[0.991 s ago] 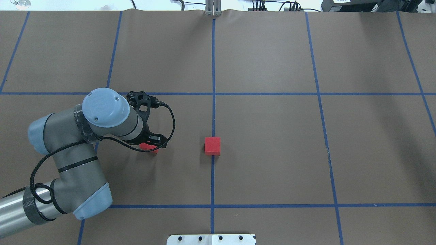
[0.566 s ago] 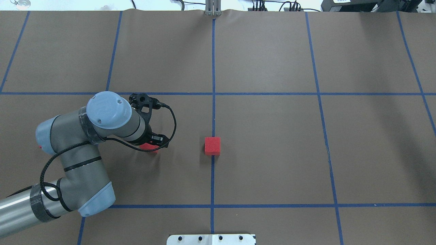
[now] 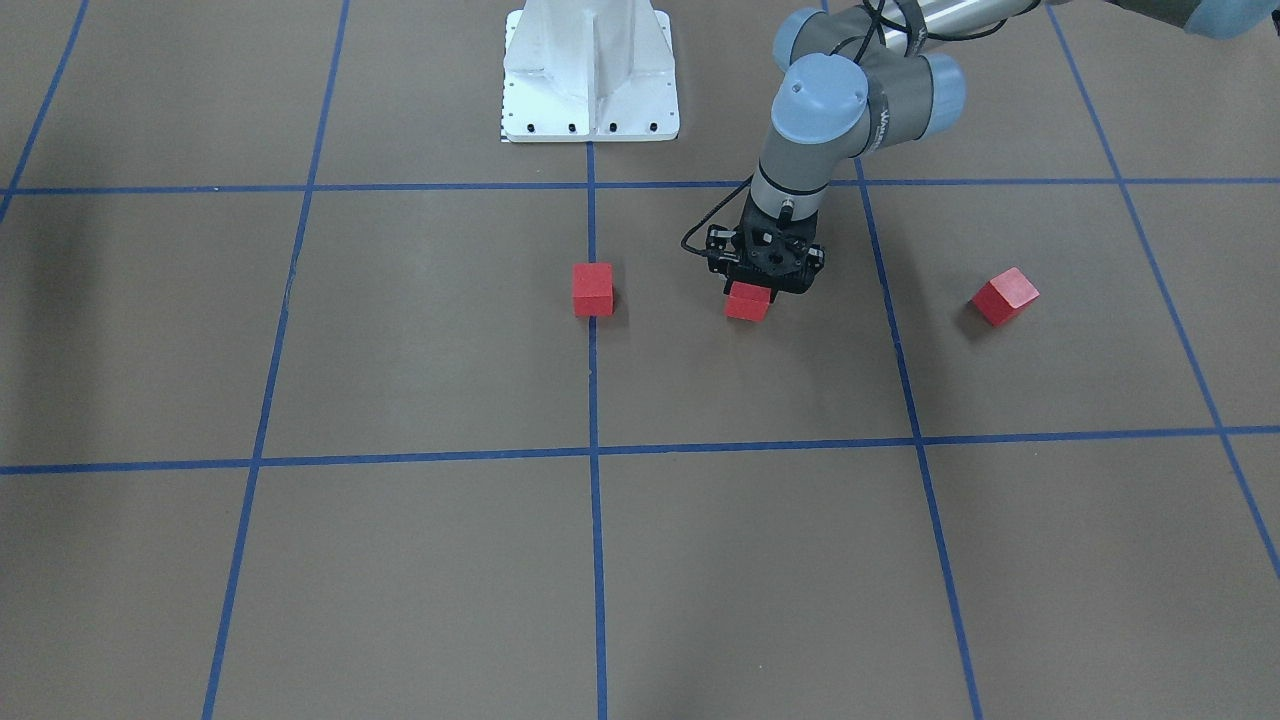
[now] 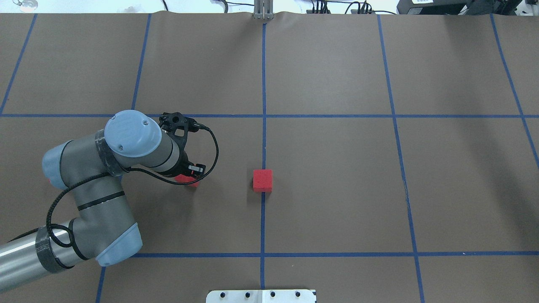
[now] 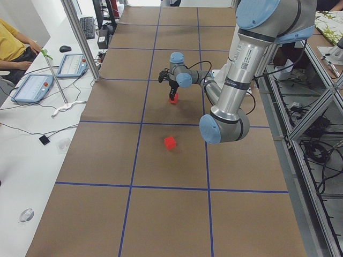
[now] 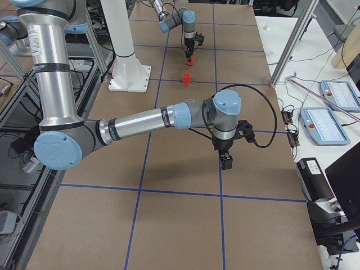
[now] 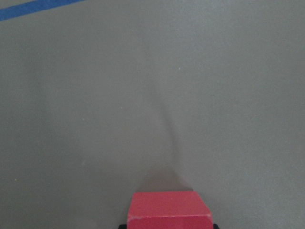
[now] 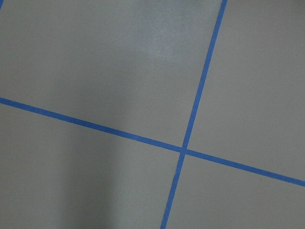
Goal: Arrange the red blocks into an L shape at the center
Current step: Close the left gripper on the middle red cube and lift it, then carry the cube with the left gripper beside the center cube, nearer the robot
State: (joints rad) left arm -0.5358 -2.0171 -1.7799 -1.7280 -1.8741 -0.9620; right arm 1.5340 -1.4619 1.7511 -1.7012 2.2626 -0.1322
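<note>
One red block [image 4: 262,180] sits on the middle blue tape line [image 4: 263,147] at the center; it also shows in the front-facing view [image 3: 593,289]. My left gripper [image 4: 190,176] points down to its left and is shut on a second red block [image 3: 747,304], low at the brown surface. The left wrist view shows that block [image 7: 169,210] between the fingertips. A third red block [image 3: 1005,296] lies turned, farther out on my left side, almost hidden by the arm in the overhead view. My right gripper [image 6: 226,160] shows only in the exterior right view, so I cannot tell whether it is open or shut.
The white robot base [image 3: 590,75] stands at the table's near edge. Blue tape lines [image 8: 183,150] cross the brown paper. An aluminium post [image 4: 263,10] stands at the far edge. Operator desks with tablets [image 5: 32,85] flank the table.
The left gripper's fingers have drawn together on the red block under them. The arm shifted slightly. The center block has not moved.
</note>
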